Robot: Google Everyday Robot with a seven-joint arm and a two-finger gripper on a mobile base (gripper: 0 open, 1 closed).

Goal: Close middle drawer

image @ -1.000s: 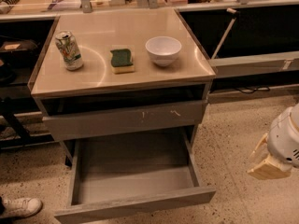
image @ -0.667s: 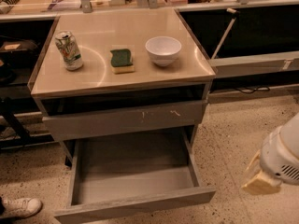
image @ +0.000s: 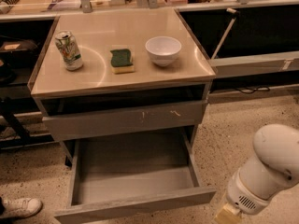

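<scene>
Middle drawer [image: 133, 176] standing pulled out, grey inside exposed, below the scratched drawer front [image: 126, 120] of the bench [image: 93, 73]; tool [image: 227, 214] low near its right front corner, grasp state impossible to tell.

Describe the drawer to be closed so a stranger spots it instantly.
Find the cabinet holding a can, sponge and bowl; the gripper hangs low on the picture's right. The middle drawer sits under the scratched drawer front; it alone is pulled out, grey inside, with a plain front.
</scene>
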